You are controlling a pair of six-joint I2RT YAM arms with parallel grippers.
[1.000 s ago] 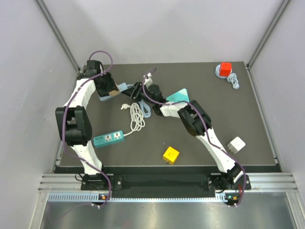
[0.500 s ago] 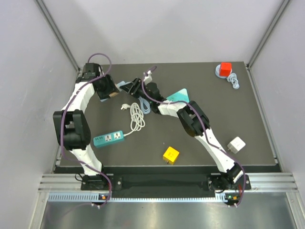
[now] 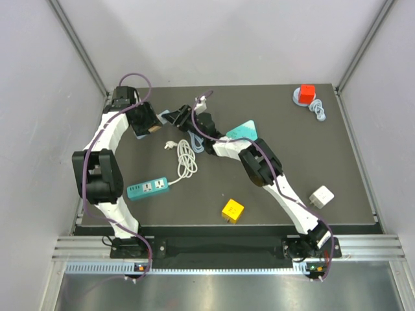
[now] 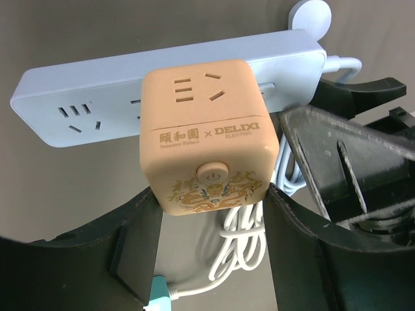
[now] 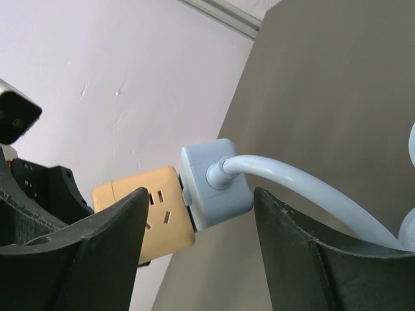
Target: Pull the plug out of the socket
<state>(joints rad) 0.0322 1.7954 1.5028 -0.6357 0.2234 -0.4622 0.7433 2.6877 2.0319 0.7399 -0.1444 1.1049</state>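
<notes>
Found tan plug cube [image 4: 207, 136] of smooth moulded plastic, with rounded corners, gold print and a round button on one face. Seated in pale blue power strip [image 4: 78, 97], a long flat glossy bar, at rear left of matte dark table [image 3: 292, 162]. Clamped at its lower sides by left gripper [image 4: 214, 206], black and scuffed. Found right gripper [image 5: 201, 201] spread astride the strip's end by the thick round cord [image 5: 292, 175], not pinching. Against a second ago, recorded wider right jaws and a slight forward shift of that wrist.

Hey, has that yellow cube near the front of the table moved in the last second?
No. The yellow cube lies just as far from the table's near edge as before.
</notes>
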